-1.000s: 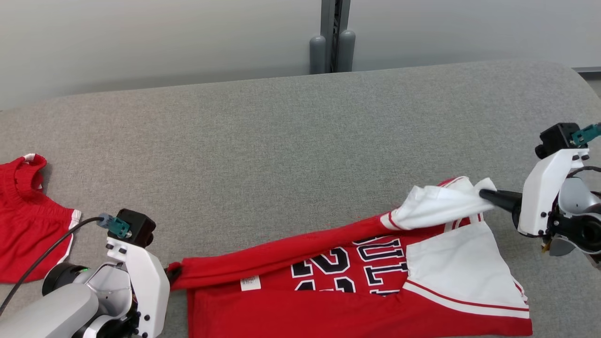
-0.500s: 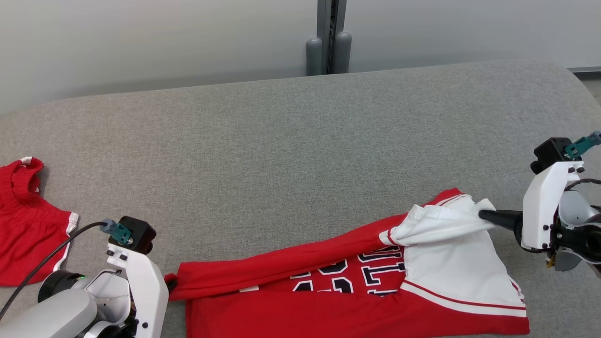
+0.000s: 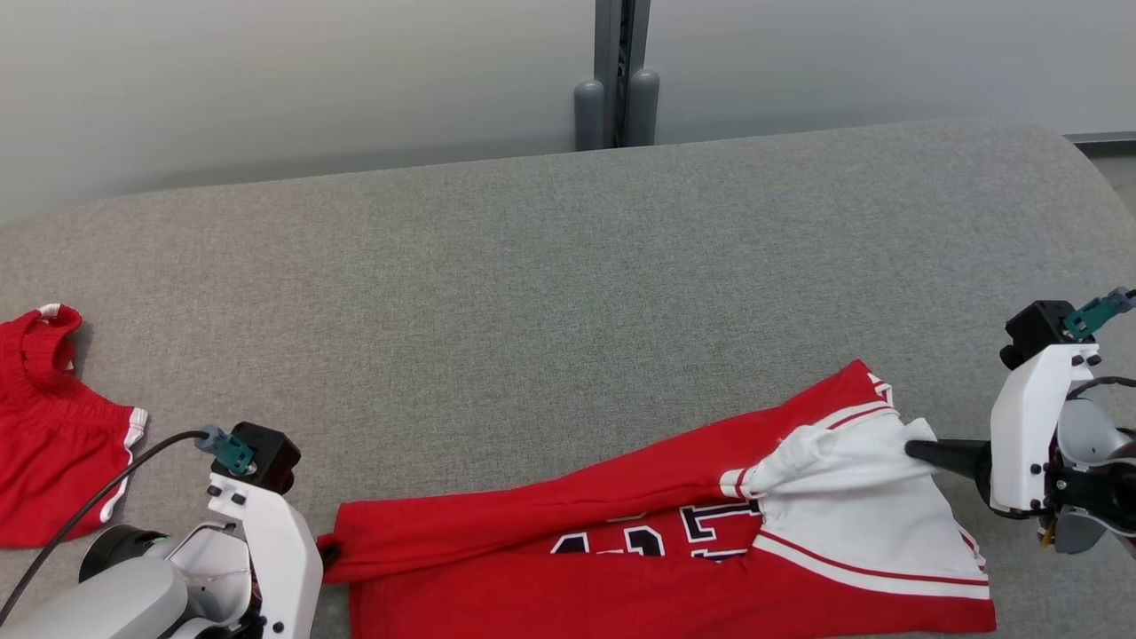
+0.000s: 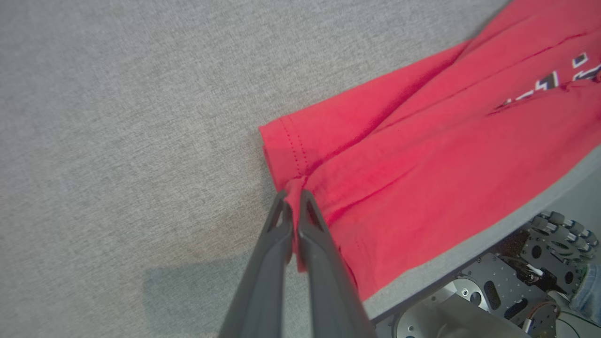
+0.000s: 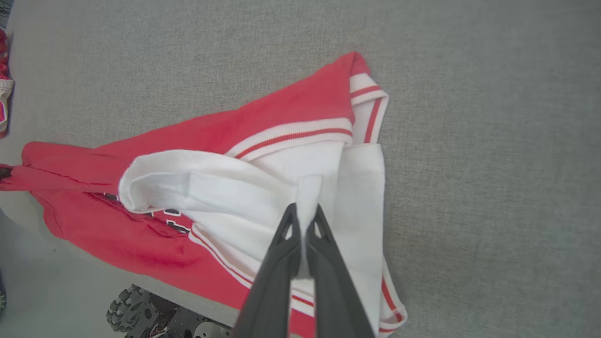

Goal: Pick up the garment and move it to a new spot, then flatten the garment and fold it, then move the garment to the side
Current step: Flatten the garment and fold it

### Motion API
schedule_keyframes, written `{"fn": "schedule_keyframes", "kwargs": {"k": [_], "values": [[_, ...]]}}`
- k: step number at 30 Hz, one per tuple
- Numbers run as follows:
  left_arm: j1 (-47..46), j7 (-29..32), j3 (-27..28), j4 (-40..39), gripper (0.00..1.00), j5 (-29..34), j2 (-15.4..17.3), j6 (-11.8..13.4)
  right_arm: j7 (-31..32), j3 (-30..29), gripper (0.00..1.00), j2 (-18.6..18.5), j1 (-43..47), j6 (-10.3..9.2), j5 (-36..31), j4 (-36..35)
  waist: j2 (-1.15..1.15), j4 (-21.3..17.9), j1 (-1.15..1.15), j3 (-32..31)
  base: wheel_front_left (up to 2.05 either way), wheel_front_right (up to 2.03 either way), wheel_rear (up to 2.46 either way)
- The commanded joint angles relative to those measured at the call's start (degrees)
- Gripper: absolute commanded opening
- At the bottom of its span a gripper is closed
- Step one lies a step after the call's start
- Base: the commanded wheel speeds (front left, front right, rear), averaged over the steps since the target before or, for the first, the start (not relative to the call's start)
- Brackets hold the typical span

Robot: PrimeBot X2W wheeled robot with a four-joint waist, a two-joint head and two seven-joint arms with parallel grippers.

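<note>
Folding is just started. The red-and-white cloth jersey (image 3: 577,497) lies bunched on the grey table (image 3: 532,311); left gripper (image 4: 292,195) pinches its red hem, right gripper (image 5: 304,209) its white part. Moving aside waits.

Left pincer (image 4: 293,195) clamped, right pincer (image 5: 305,209) seemingly clamped

Grey upholstered surface (image 3: 532,293); pale wall (image 3: 266,80) behind

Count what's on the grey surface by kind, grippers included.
Garments: 2, the red-and-white jersey and a red garment lying apart on the robot's left.
Grippers: 2, the left gripper and the right gripper, each shut on one end of the jersey.
Total: 4
</note>
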Motion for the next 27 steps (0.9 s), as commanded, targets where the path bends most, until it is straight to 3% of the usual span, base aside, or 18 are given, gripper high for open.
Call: {"fn": "schedule_keyframes", "kwargs": {"k": [1,11,12,13,14,15,22,27], "values": [[0.8,0.0,-0.1,0.2,0.0,-0.2,0.0,-0.1,0.1,-0.5,0.16,0.0,1.0,0.02,-0.4,-0.4,0.0,0.0,0.0,0.0,0.0,0.0,0.0],[1.8,-0.2,-0.5,1.0,0.0,-0.9,-0.4,-0.7,0.3,-2.7,0.24,-0.6,5.4,0.02,-1.8,-2.7,0.0,-0.1,0.0,-1.0,0.0,0.0,0.0],[2.0,-0.2,-0.5,1.1,0.06,-0.9,-0.4,-0.8,0.3,-2.9,0.28,-0.6,5.8,0.02,-2.0,-2.9,0.0,-0.2,0.0,-1.1,0.0,0.0,0.0],[2.1,-0.2,-0.6,1.1,0.19,-1.0,-0.5,-0.9,0.5,-3.1,0.37,-0.5,6.2,0.02,-2.1,-3.1,0.0,-0.2,0.0,-1.3,0.0,0.0,0.0],[2.4,-0.6,-0.6,1.2,1.0,-0.8,-0.4,-0.9,0.5,-3.7,0.83,-0.5,7.0,0.02,-2.4,-3.6,0.0,-0.3,0.0,-1.7,0.0,0.0,0.0],[2.4,-0.6,-0.7,1.2,1.0,-0.9,-0.4,-1.0,0.3,-4.2,1.0,-0.5,7.5,0.02,-2.5,-3.9,0.0,-0.3,0.0,-1.9,0.0,0.0,0.0],[3.6,-1.8,0.0,-0.7,1.0,-0.8,1.2,0.2,-0.1,-7.6,1.0,-1.4,11.6,0.02,-2.5,-6.7,0.0,-0.3,0.0,-3.4,0.0,0.0,0.0],[4.2,-5.4,2.0,-3.3,1.0,-0.3,3.3,2.6,-4.4,-11.8,1.0,-2.1,14.7,0.02,-4.1,-10.0,0.0,-0.1,0.0,-4.0,0.0,0.0,0.0]]}}
